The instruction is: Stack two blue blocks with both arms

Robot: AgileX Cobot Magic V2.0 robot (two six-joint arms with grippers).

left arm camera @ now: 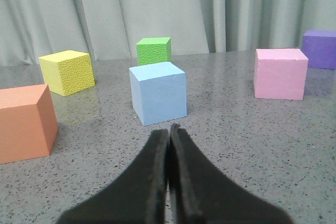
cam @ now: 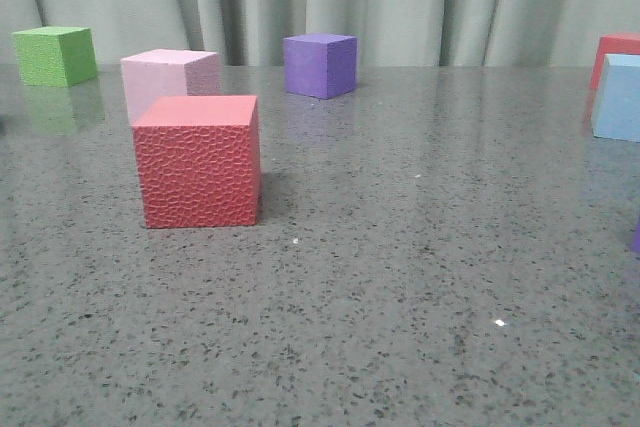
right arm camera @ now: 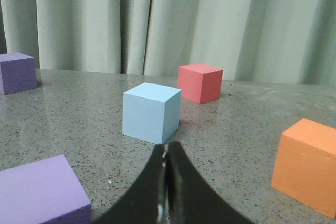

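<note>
Left gripper [left arm camera: 169, 129] low over the table [left arm camera: 252, 145], jaws pressed together, empty, aimed at a blue block [left arm camera: 158, 92] just ahead. Right gripper [right arm camera: 167, 148] likewise clenched, empty, facing the second blue block [right arm camera: 150, 112]. Both blocks rest on the table, apart. Red cube, pink cube beyond. No readable writing.
</note>
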